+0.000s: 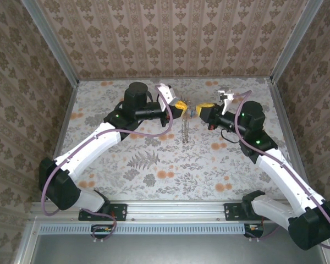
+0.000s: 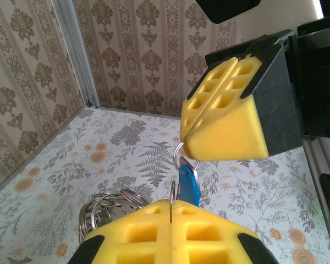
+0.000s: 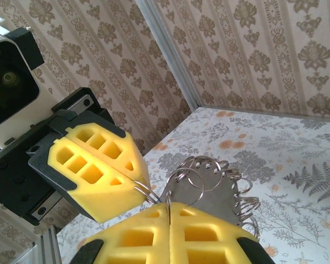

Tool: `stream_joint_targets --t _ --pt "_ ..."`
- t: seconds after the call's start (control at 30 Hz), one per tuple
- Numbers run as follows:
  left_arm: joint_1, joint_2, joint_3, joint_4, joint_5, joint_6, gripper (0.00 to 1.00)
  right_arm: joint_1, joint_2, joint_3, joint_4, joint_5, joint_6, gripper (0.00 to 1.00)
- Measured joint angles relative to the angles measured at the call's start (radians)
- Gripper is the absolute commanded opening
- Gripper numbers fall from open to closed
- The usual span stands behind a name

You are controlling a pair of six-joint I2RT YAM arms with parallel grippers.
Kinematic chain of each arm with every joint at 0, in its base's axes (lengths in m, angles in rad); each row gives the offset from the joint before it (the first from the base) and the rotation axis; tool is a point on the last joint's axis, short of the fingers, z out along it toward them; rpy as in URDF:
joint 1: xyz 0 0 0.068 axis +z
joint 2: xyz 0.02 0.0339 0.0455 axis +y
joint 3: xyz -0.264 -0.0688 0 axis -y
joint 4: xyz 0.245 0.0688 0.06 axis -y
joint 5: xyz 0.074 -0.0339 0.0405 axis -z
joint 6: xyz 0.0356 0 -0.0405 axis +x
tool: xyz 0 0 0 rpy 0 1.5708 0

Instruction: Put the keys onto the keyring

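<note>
Roughly above mid-table, the left gripper (image 1: 179, 105) sits just left of the thin metal keyring (image 2: 180, 155). Its yellow foam pads are pressed fully together. In its own wrist view a sliver of ring wire stands out of the seam between them, so it looks pinched on the ring. Touching the keyring, in the gap between the two claws, is the tiny key with the bright blue plastic head (image 2: 188, 186), held up off the surface. From the keyring the long silver coiled chain strap (image 1: 186, 131) dangles down toward the floral-patterned table (image 1: 154, 165). Just right of the keyring, the right gripper (image 1: 203, 111) is likewise clamped tight, with a small loop of the ring caught at its tip.

Both claws grip a very thin wire tip to tip, so any twist or pull apart could spring the ring out of one of them. The hanging strap's weight would then drag ring and key down. If the key is only part-way round the coil, a small jolt might shake it off.

Whether the key's hole is already threaded onto the wire cannot be told, because the joint lies against the pads. Its blade is hard to pick out. A flat grey metal piece (image 3: 206, 201) behind the loops in the right wrist view may be the blade or a tag. From overhead, ring and key are too small to read.
</note>
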Motion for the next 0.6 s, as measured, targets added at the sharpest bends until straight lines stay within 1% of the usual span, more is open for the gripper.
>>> stream_joint_targets --t 0.37,0.6 --pt "-0.005 0.005 0.0 -0.001 0.0 0.0 0.0 0.045 0.019 0.024 0.005 0.004 -0.008 0.0" --pt "-0.008 0.005 0.006 -0.002 0.003 0.0 0.0 0.055 0.034 0.041 0.006 0.005 -0.012 0.0"
